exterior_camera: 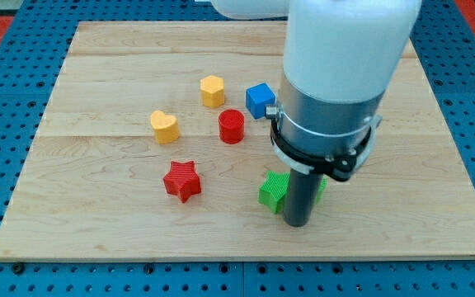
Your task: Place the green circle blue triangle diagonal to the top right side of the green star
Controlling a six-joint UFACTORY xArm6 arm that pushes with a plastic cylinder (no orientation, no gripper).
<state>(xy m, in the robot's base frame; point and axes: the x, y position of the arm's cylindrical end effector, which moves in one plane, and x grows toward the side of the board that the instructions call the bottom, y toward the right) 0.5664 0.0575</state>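
My tip rests on the board near the view's bottom, just right of a green block whose shape looks like a star, partly hidden by the rod. A sliver of green shows on the rod's right side; I cannot tell what block it belongs to. No blue triangle or green circle is clearly visible; the arm's wide body hides the board's right middle. A blue cube sits above, touching the arm's left edge.
A red cylinder stands at centre. A red star lies to the view's lower left. A yellow heart and a yellow hexagon-like block sit upper left. The wooden board lies on a blue pegboard.
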